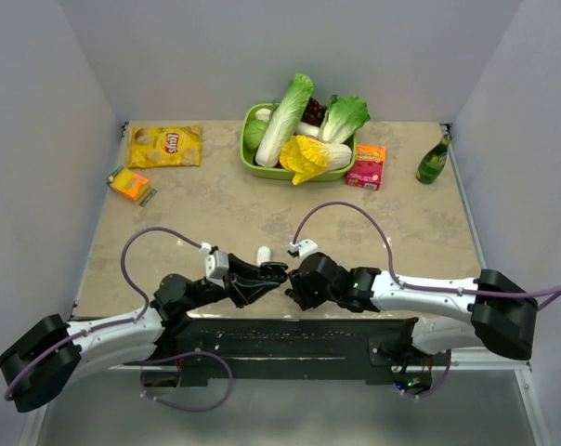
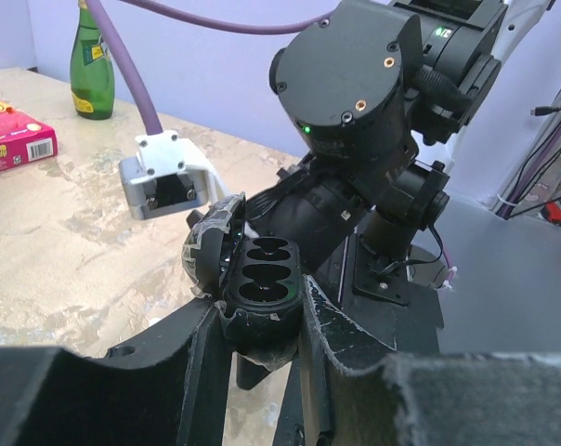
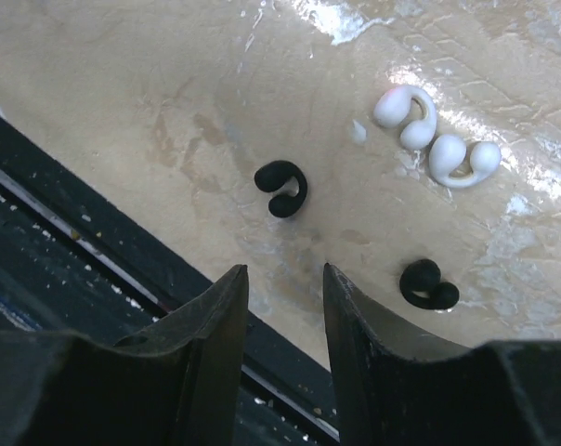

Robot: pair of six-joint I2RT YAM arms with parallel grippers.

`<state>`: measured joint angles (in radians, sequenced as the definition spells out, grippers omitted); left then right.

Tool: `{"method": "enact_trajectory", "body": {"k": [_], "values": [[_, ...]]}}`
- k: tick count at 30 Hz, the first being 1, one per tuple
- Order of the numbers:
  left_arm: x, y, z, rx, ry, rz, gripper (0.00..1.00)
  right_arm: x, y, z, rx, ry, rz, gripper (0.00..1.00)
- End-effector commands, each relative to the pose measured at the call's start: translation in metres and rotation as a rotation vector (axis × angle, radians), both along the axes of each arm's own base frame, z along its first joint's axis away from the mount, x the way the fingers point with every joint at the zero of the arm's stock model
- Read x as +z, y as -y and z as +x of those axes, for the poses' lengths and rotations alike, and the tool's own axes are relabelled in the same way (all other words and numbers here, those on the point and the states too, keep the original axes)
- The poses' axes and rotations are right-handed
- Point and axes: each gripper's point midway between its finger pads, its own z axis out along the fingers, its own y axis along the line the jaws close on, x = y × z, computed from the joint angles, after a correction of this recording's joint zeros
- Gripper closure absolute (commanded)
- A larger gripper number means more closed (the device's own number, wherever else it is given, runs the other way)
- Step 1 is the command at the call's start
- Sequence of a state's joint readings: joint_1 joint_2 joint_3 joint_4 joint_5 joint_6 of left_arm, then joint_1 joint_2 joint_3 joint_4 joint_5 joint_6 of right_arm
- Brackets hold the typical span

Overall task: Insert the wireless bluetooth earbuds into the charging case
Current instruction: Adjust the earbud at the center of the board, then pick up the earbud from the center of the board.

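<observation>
My left gripper [image 2: 262, 314] is shut on a small black charging case [image 2: 260, 275]. Its lid is open and its three oval wells are empty. In the top view the left gripper [image 1: 273, 275] meets the right gripper [image 1: 295, 279] near the table's front edge. My right gripper [image 3: 282, 277] is open and empty just above the table. Two black earbuds lie below it, one [image 3: 282, 188] ahead of the fingertips and one [image 3: 427, 283] to the right. Two white earbuds [image 3: 436, 135] lie further off. A small white oval case [image 1: 262, 254] stands just behind the grippers.
The right arm's wrist [image 2: 355, 84] looms close behind the black case. At the back are a green basket [image 1: 253, 160] of vegetables, a yellow chip bag [image 1: 165, 146], a pink box [image 1: 366, 165], a green bottle [image 1: 434, 160] and an orange pack [image 1: 130, 184]. A black base plate [image 3: 67, 204] borders the near edge.
</observation>
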<state>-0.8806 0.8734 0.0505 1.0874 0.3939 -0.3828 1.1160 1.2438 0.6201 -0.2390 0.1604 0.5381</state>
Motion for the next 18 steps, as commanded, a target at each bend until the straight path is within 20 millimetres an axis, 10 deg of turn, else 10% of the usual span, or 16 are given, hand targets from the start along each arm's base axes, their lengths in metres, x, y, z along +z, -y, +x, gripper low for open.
{"method": "enact_trajectory", "body": {"k": [1, 18], "values": [[-0.044, -0.017, -0.018, -0.012, -0.039, 0.044, 1.0, 0.013, -0.023, 0.019, -0.023, 0.069, 0.048, 0.6], [-0.046, -0.024, -0.018, 0.012, -0.035, 0.04, 1.0, 0.003, -0.032, 0.042, -0.107, 0.117, 0.018, 0.62]]}}
